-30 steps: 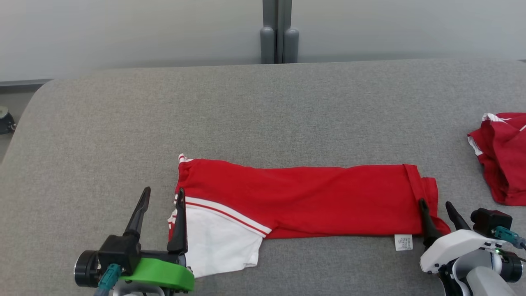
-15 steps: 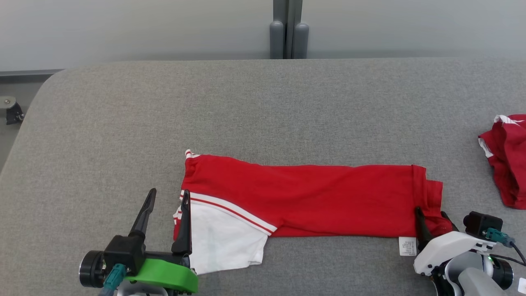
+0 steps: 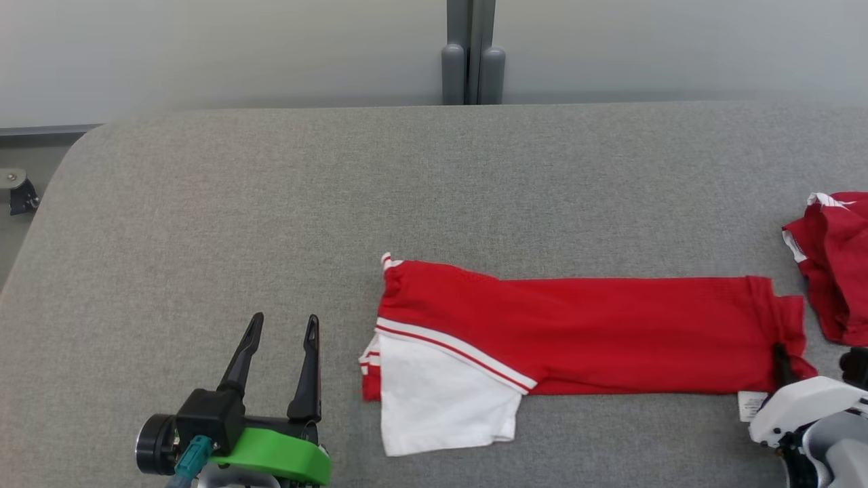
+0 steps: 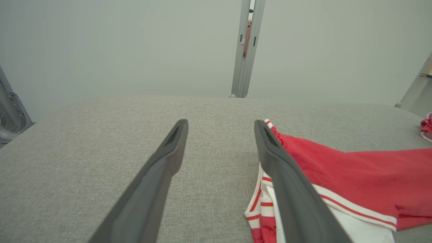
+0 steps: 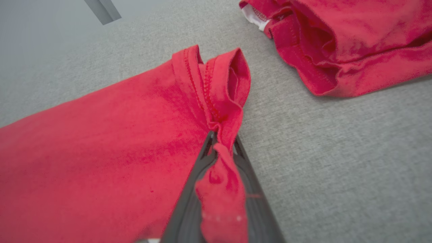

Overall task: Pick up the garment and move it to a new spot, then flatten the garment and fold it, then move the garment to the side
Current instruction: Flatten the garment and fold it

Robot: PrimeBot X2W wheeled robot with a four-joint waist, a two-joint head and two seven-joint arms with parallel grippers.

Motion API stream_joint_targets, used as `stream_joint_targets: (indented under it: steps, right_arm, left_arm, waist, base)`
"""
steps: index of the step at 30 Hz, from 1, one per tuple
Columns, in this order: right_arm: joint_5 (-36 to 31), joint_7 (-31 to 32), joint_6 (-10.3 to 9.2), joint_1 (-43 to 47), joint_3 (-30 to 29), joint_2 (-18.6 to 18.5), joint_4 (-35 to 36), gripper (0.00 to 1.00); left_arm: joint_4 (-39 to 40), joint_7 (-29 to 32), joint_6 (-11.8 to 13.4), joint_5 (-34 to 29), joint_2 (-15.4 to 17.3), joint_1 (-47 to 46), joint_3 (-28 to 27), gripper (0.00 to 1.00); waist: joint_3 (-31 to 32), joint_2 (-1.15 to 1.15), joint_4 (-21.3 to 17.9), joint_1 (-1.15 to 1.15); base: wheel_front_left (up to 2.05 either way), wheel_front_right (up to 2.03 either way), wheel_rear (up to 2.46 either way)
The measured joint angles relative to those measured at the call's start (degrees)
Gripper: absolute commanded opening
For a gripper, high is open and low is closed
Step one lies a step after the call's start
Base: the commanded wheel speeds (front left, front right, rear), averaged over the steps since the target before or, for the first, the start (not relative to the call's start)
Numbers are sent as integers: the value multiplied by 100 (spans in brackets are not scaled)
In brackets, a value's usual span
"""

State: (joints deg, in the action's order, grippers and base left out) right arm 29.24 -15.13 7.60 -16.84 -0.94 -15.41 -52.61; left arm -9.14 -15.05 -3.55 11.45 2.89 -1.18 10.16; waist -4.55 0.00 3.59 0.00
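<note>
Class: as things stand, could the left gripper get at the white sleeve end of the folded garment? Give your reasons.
Probably yes. The left gripper stands open beside the white sleeve, with bare grey table between them and nothing in the way. The right gripper pinches the garment's other end.

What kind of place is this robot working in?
Probably a robot test lab: a big grey fabric-covered table, bare pale wall panels with a metal post, and a red garment laid out.
</note>
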Motion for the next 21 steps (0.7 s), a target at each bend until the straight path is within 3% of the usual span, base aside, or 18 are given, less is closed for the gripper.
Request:
stream_joint_targets:
  steps: [4,10,21]
  right_arm:
    - [-202,0,-3,-15,-421,-97,31,0]
    - [-100,2,-7,-16,-356,253,412,0]
    - [332,709,-8,17,822,876,2157,0]
  left_arm:
    - [-24,0,1,19,0,8,8,100]
    - [-40,0,4,111,0,86,-55,100]
    - [-33,0,29,168,-1,199,-26,100]
  waist:
    - [49,0,-7,0]
    - [201,0,-39,0]
    - [472,0,-111,0]
  base:
    - [0,0,0]
    - [0,0,0]
    - [0,0,0]
